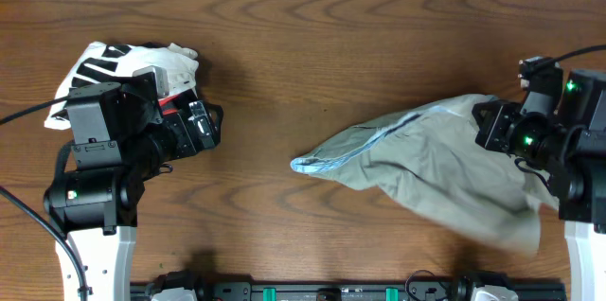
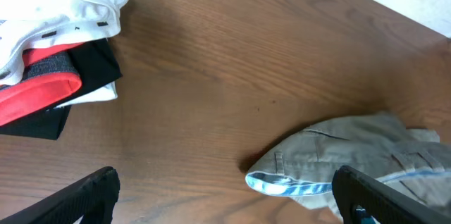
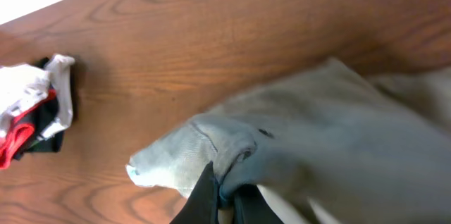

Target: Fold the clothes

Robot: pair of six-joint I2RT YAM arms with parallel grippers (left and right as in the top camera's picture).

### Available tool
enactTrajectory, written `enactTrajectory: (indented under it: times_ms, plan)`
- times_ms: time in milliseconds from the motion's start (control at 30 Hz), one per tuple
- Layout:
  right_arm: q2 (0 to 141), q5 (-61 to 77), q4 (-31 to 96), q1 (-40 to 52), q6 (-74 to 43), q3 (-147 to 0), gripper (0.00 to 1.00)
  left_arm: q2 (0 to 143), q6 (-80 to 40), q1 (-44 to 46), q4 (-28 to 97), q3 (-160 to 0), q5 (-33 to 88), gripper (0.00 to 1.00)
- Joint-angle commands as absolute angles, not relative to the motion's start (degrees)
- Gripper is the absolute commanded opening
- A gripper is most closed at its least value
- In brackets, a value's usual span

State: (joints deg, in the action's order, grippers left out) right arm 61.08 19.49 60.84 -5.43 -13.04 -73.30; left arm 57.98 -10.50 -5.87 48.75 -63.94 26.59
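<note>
Khaki shorts [image 1: 436, 164] hang from the right gripper [image 3: 224, 197], pinched in its fingertips.

Shorts [image 1: 436, 164] right, garment bundle [image 1: 99, 62] left

"Where are your arms?"

"My left arm [image 1: 95, 183] is folded low on the left, wrist pointing inward. My right arm [image 1: 579, 164] reaches in from the right edge, wrist angled down."

"And the fingers?"

"My left fingers [image 2: 91, 192] are spread wide and hold nothing. My right fingers [image 3: 204, 199] are pressed together, pinching a fold of the shorts [image 3: 317, 132]."
</note>
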Motion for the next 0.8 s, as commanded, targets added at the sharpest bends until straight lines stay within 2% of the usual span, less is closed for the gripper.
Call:
enactTrajectory:
  times_ms: [0,267,367,467,567,600,700,767]
  plan:
    - [64.69,20.29,61.52,-5.56,-12.29,-73.38,0.01,57.98,-9.96,-5.69,48.64,-65.1,26.33,0.98]
    - [74.24,26.48,50.68,-5.56,-13.65,-73.38,0.01,57.98,-9.96,-5.69,48.38,-65.1,26.33,0.98]
    - [80.62,29.12,38.87,-5.56,-14.81,-73.41,0.01,57.98,-9.96,-5.69,48.18,-65.1,26.33,0.98]
    - [88.4,34.87,21.89,-5.5,-16.4,-73.47,0.01,57.98,-9.96,-5.69,48.1,-65.12,26.33,0.98]
    - [96.79,37.63,4.43,-5.17,-25.26,-73.56,0.02,57.98,-9.96,-5.69,48.18,-65.12,26.33,0.98]
    - [99.22,38.54,-0.25,-5.19,-28.27,-73.65,0.1,57.98,-9.96,-5.69,48.21,-65.1,26.33,0.98]
    - [106.61,42.02,-11.05,-5.34,-39.29,-74.83,0.5,57.98,-9.96,-5.69,48.23,-65.1,26.33,0.98]
    - [110.15,44.8,-14.2,-5.58,-41.28,-75.61,0.69,57.98,-9.96,-5.69,48.4,-65.1,26.33,0.98]
